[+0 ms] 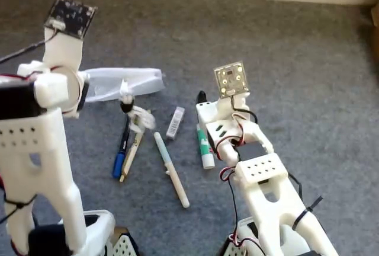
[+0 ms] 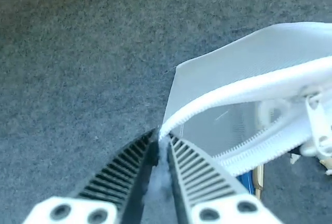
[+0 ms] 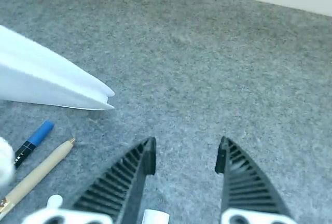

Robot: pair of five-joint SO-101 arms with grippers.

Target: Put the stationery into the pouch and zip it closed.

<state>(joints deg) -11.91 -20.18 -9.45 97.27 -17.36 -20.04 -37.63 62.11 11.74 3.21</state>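
The left end effector is pinching one corner of the white pouch, whose zipper is gaping open. The right end effector is sitting low over the grey tabletop with its fingers spread, near a green marker. A blue pen, a beige pencil, a pale pen and a small barcoded stick are lying outside the pouch, close to it.
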